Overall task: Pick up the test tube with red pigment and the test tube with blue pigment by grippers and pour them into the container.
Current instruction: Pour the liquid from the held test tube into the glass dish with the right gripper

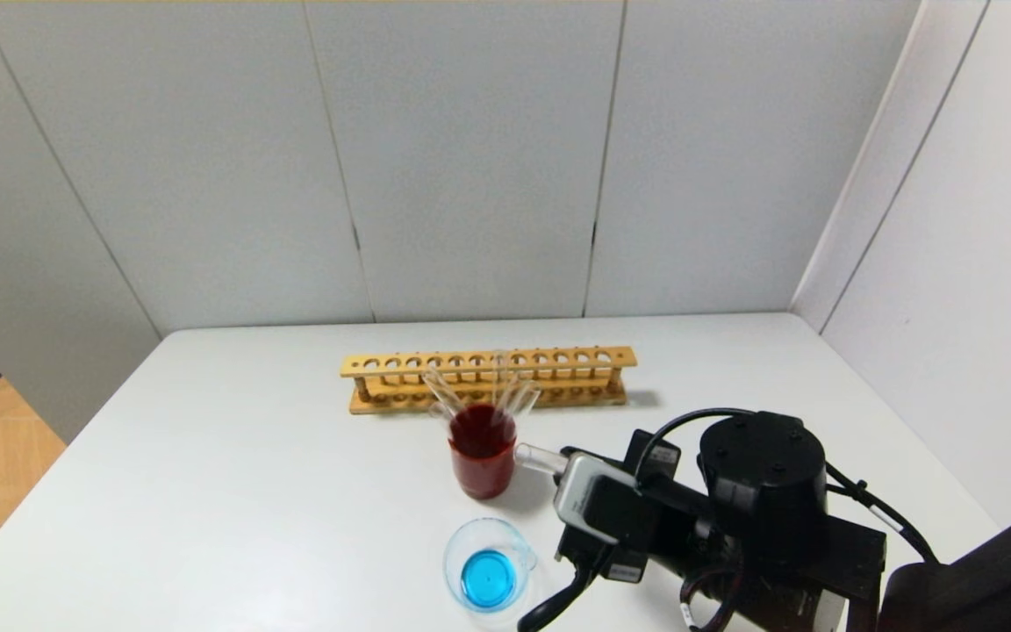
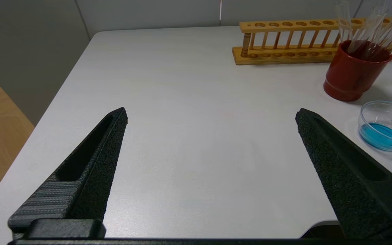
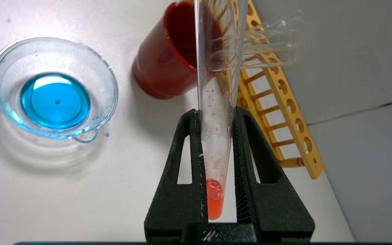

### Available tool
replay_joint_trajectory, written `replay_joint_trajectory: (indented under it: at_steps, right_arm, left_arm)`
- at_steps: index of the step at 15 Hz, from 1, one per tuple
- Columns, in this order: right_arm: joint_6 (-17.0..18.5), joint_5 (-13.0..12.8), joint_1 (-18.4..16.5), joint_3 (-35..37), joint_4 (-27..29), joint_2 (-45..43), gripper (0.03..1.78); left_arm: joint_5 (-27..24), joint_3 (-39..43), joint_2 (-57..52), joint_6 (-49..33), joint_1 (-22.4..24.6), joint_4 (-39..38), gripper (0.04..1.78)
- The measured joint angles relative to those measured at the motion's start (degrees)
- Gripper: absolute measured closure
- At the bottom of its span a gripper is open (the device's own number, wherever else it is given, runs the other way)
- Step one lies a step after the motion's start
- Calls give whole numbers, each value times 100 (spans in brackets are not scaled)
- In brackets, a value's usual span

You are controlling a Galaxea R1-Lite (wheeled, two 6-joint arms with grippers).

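My right gripper (image 3: 216,112) is shut on the test tube with red pigment (image 3: 216,149). A little red-orange liquid sits at the tube's round end, deep between the fingers. In the head view the tube's open end (image 1: 530,456) sticks out towards the red cup, right of it and behind the container. The container (image 1: 453,549), a clear glass cup, holds blue liquid near the table's front edge; it also shows in the right wrist view (image 3: 111,89). No tube with blue liquid shows. My left gripper (image 2: 211,112) is open and empty over bare table, left of the container (image 2: 364,115).
A dark red cup (image 1: 481,474) with several colourless tubes leaning in it stands behind the container. A wooden tube rack (image 1: 488,362) lies behind the cup. A small blue drop (image 3: 107,134) lies on the white table beside the container.
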Motion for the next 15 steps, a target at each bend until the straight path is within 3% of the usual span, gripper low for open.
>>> replay_joint_trajectory:
  at_steps: [3,9,15]
  right_arm:
    - [-575,11,63,-102,228,20,149]
    - [-1100,-62,262,-269,981,22,149]
    - [-1888,-169,291,-557,1615,7,149]
  left_arm:
    - [-2,0,0,-2,0,0,7]
    - [0,0,0,0,0,0,7]
    - [0,0,0,-2,0,0,7]
